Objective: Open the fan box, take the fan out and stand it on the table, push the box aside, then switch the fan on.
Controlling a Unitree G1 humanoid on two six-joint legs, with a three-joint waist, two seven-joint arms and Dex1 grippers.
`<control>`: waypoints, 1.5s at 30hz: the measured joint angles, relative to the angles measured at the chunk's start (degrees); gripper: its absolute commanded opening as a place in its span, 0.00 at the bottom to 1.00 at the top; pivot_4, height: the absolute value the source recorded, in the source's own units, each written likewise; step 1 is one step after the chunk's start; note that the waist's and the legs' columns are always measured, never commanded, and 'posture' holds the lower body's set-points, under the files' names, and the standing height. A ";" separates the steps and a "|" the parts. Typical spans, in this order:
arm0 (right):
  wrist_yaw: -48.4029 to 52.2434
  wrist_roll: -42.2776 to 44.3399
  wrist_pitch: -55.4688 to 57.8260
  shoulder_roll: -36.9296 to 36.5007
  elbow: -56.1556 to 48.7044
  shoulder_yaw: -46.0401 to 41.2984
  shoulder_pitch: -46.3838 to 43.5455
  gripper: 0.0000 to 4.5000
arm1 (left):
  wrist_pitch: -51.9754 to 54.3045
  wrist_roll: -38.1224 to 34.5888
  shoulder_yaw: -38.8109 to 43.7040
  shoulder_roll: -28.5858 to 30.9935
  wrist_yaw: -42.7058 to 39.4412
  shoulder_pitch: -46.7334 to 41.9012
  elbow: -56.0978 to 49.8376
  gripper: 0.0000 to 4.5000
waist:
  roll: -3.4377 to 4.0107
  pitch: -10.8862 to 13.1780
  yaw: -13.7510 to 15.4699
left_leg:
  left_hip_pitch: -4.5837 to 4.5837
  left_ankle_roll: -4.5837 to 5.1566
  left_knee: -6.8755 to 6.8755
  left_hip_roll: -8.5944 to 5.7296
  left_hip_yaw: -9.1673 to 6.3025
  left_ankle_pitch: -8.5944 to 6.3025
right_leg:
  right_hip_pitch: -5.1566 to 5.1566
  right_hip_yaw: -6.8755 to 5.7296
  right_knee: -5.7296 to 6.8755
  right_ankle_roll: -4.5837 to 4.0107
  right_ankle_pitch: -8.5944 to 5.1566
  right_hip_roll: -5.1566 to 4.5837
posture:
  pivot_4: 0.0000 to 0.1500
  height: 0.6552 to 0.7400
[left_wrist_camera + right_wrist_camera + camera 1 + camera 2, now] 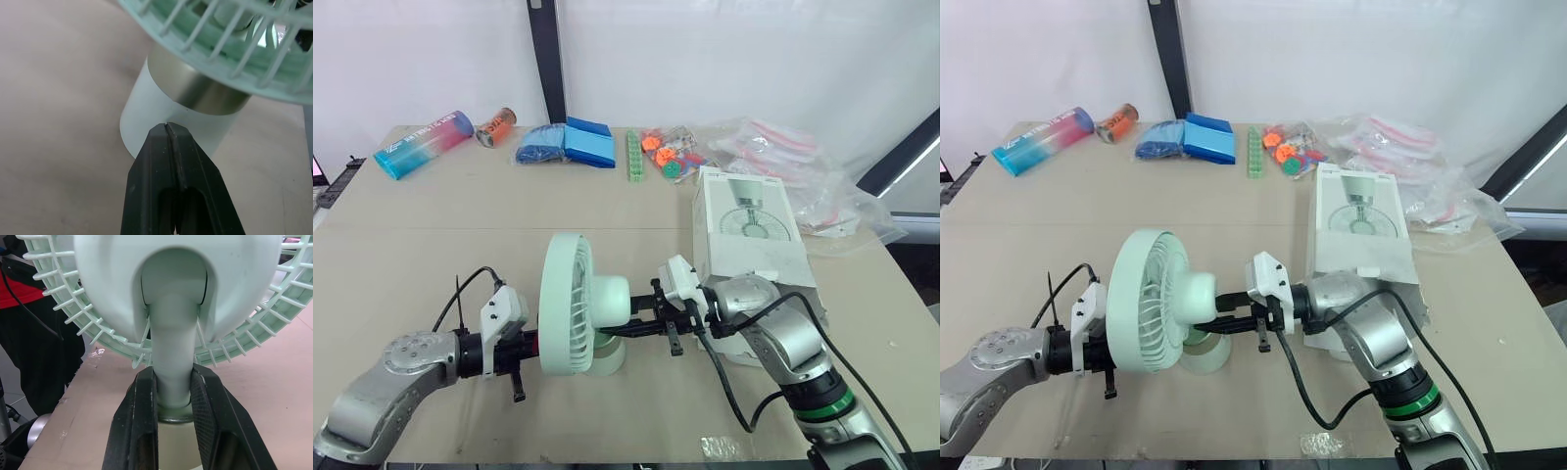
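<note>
The mint-green fan (pixel 576 304) stands upright on its round base (pixel 161 117) near the table's front, its grille facing my left arm. My right gripper (pixel 173 387) comes in from the right and is shut on the fan's neck (pixel 173 342), just above the base. My left gripper (pixel 167 129) is shut with nothing in it, and its tip touches the side of the base below the metal ring. The white fan box (pixel 749 230) lies on the table to the right of the fan, behind my right arm.
Along the table's back edge lie a blue-pink bottle (pixel 423 143), an orange can (pixel 496 126), blue packets (pixel 566 144), a green strip (pixel 632 157), small orange and green pieces (pixel 668 155) and clear plastic bags (pixel 793 157). Bare tabletop (pixel 431 235) spreads at left.
</note>
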 measured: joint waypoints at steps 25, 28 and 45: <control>-0.82 -0.30 -0.77 0.22 -0.11 -0.29 0.97 0.08 | 0.94 1.31 -0.74 -3.20 0.46 -0.16 0.93 0.01 | 0.03 -0.05 0.06 | 0.06 0.00 0.04 0.00 -0.03 0.00 | 0.10 -0.02 0.01 0.01 0.00 0.00 | 1.00 1.00; -0.84 -0.35 -1.17 0.22 -0.11 -0.34 1.23 0.08 | 2.78 0.14 -0.29 -3.18 0.44 -0.16 0.40 0.01 | 0.05 -0.06 0.06 | 0.07 0.00 0.04 0.00 -0.03 0.00 | 0.11 -0.02 0.01 0.02 0.00 0.00 | 1.00 1.00; -0.95 -0.46 -1.82 0.08 -0.15 -0.34 1.53 0.08 | 2.83 0.52 -0.31 -3.11 0.04 -0.19 0.23 0.01 | 0.06 -0.08 0.06 | 0.08 0.00 0.04 0.00 -0.03 0.00 | 0.12 -0.02 0.01 0.02 0.00 0.00 | 1.00 1.00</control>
